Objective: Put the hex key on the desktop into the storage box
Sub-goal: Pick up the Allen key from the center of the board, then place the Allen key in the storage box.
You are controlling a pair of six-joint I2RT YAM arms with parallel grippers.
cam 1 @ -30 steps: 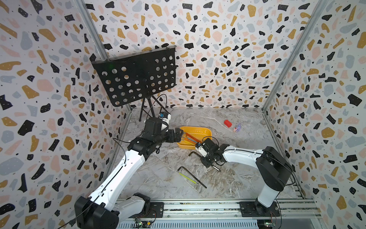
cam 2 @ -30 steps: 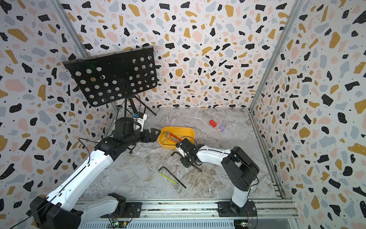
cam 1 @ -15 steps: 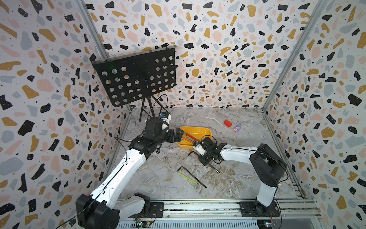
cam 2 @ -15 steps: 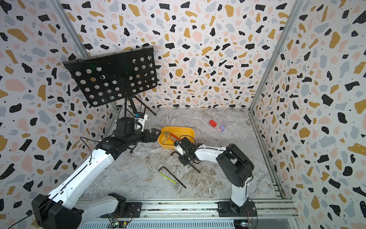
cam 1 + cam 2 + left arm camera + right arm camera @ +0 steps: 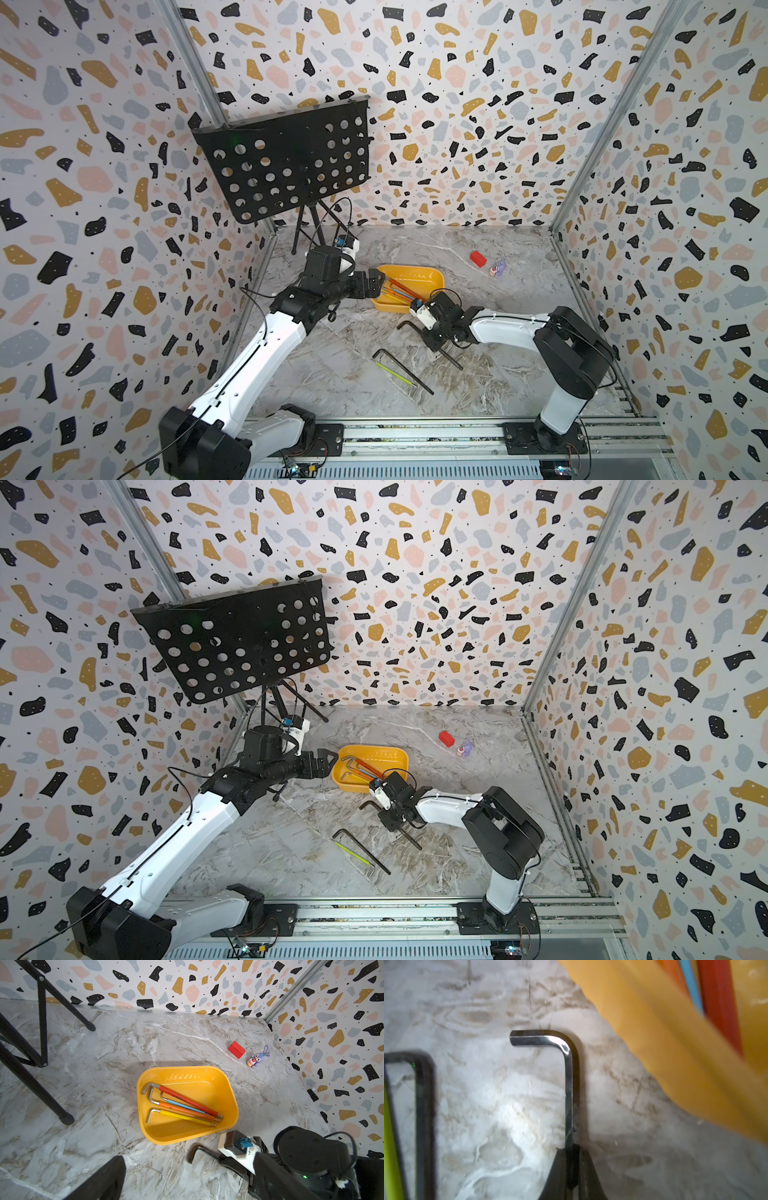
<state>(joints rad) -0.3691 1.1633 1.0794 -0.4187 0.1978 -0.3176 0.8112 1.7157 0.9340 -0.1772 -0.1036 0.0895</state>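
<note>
Cannot follow the hex key (image 5: pixel 569 1084) past the right gripper (image 5: pixel 572 1149) in the right wrist view: long end hidden between the fingers (image 5: pixel 558 1174), cut off by the picture's edge. There too, yellow box (image 5: pixel 664 1053) blurry and cut off, keys (image 5: pixel 716 1005) in it just smeared stripes; another black key (image 5: pixel 425 1109) and a green stick (image 5: pixel 389 1136) blurry, cut off too. In both top views, middle of the hex key hidden under that gripper. Of the left gripper (image 5: pixel 377 284), only two dark blurry fingers (image 5: pixel 108 1178) in its own wrist view.
</note>
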